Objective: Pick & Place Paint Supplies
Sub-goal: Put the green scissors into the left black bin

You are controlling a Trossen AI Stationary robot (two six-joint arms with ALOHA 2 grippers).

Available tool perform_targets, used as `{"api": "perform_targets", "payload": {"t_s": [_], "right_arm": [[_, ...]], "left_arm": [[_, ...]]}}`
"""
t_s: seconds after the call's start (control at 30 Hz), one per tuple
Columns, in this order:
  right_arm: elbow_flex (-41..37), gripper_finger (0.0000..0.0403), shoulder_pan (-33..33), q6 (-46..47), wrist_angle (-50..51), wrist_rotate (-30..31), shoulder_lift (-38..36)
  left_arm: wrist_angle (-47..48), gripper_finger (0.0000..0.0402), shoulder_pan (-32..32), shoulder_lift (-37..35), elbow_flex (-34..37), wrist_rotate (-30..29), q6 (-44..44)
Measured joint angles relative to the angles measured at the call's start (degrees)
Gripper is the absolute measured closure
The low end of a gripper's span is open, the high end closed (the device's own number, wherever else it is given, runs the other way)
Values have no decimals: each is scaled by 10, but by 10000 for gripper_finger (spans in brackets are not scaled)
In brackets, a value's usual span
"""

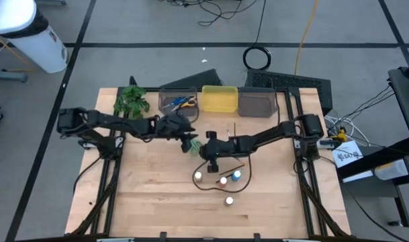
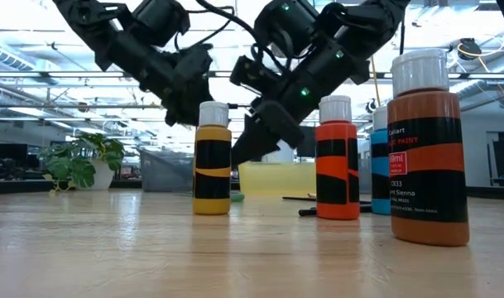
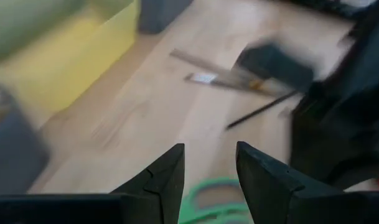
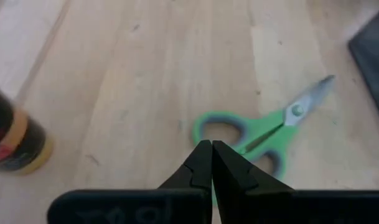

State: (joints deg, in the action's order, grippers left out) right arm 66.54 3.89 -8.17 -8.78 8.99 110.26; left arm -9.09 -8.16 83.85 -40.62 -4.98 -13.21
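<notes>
Where the two dark arms meet over the pale, straight-grained wooden table point(image 1: 150, 202), you will find the right gripper point(image 4: 211, 163) with its tapered black fingers pressed flat together and holding nothing. It hangs just above the green-handled scissors point(image 4: 257, 134), which lie flat on the wood: plastic loop handles lined in grey, short metal blades, one round pivot screw. The left gripper point(image 3: 209, 177) has its wedge-shaped fingers parted and empty; a green loop of the scissors shows below the gap.

The four paint bottles stand upright near the table's front, each a small cylinder with a ribbed white cap and a black label band: yellow point(image 2: 212, 159), red-orange point(image 2: 337, 157), blue point(image 2: 379, 170) and brown point(image 2: 428, 147). On the brown bottle you can read "Sienna". A thin dark brush point(image 2: 334, 211) lies beside the red-orange bottle.

Along the far edge sit a grey bin point(image 1: 165, 102) holding more scissors point(image 1: 182, 102), a translucent yellow bin point(image 1: 219, 99), another grey bin point(image 1: 257, 102), and a leafy plant point(image 1: 131, 101).
</notes>
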Motion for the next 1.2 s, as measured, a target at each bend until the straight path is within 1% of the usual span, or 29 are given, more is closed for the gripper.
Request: {"api": "perform_targets", "payload": {"t_s": [0.1,0.2,0.27,0.53,0.67,0.77,0.83,0.9,1.0,1.07,1.1,1.17,1.2], "right_arm": [[0,402,-9,2,8,0,0],[0,403,-13,7,7,0,0],[0,403,-13,8,4,0,0],[0,403,-13,0,5,-1,0],[0,403,-12,0,4,-1,0],[0,398,-12,0,6,-1,0],[0,382,-13,-10,14,1,0],[0,358,-13,-25,21,28,0],[0,317,-13,-13,20,123,0],[0,291,-15,29,21,182,-1],[1,280,-17,53,23,196,-1],[1,259,-30,116,29,185,-1],[1,251,-39,145,34,160,-1]], "left_arm": [[74,247,-1,12,0,-53,-2],[124,247,-12,30,-1,-96,-22],[134,247,-22,50,0,-114,-43],[116,247,-64,155,-5,-116,-83],[95,247,-77,187,-6,-121,-96],[82,248,-81,196,-6,-122,-98],[73,247,-81,198,-6,-122,-98],[66,248,-82,199,-5,-119,-98],[64,248,-82,199,-4,-115,-99],[63,248,-82,199,-4,-112,-98],[62,248,-81,199,-4,-111,-98],[62,248,-80,199,-3,-111,-98],[62,248,-80,199,-3,-111,-98]]}}
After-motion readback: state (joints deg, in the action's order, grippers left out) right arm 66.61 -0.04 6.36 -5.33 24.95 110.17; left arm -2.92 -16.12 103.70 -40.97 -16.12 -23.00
